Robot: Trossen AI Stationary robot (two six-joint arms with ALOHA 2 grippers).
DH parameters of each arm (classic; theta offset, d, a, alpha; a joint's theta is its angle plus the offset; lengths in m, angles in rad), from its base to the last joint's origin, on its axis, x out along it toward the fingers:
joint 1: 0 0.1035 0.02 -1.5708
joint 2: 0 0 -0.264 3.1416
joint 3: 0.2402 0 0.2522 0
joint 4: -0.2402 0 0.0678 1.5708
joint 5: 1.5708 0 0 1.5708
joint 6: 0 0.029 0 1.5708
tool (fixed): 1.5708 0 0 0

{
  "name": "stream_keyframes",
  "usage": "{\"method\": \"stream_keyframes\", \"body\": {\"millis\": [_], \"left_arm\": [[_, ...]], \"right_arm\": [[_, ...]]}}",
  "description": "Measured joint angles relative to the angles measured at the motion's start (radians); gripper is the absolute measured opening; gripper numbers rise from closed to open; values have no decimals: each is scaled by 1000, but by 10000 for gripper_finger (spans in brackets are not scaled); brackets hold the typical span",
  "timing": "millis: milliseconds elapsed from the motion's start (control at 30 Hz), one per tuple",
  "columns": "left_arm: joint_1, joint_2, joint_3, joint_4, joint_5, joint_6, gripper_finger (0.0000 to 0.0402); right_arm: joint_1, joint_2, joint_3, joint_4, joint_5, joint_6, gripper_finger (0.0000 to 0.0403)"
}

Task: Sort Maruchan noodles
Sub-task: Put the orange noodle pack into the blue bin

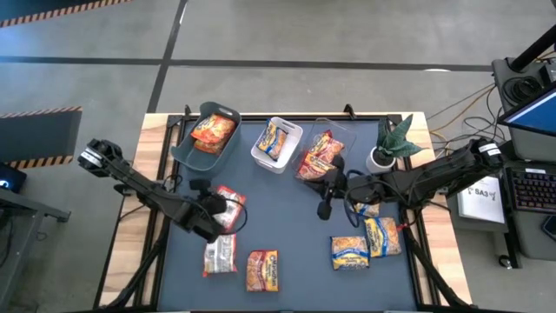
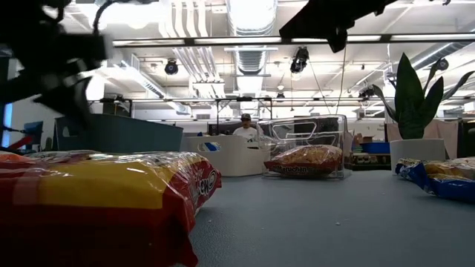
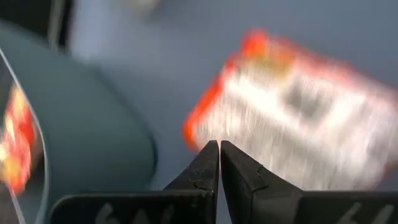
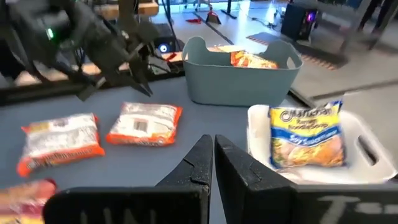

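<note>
Left end effector (image 1: 228, 211): fingers pressed together, empty, centre-left of the high view over a whitish-silver packet (image 1: 231, 204).
Right end effector (image 1: 325, 209): narrow, empty, centre.
Noodle packets: three bins at top hold one or two each; others lie on the bench (image 1: 295, 261).
Low view only: a person (image 2: 244, 127) beyond the bins.

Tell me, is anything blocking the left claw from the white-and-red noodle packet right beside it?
Nothing visible does. The left gripper, shut and empty, hangs by the white-and-red packet, with another packet close by.

Legible text: "Soy Sauce Flavor" and a partial brand line on the blue-and-yellow packet (image 4: 306, 138) in the white bin (image 4: 367, 165); other packet print is unreadable.
</note>
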Motion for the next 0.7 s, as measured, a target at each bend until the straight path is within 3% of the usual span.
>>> {"method": "stream_keyframes", "body": {"millis": [100, 367, 567, 700], "left_arm": [[-6, 0, -4, -127, 85, -98, 0], [-11, -5, -93, -143, 93, -178, 0], [-12, -5, -223, 143, 121, -165, 0], [-11, -5, -254, 450, 97, -59, 0]], "right_arm": [[5, 41, 0, 0, -19, 84, 9], [4, 214, 43, 134, -49, 54, 9], [4, 298, 168, 39, -52, -15, 9], [4, 331, 234, -37, -52, -20, 9]]}}
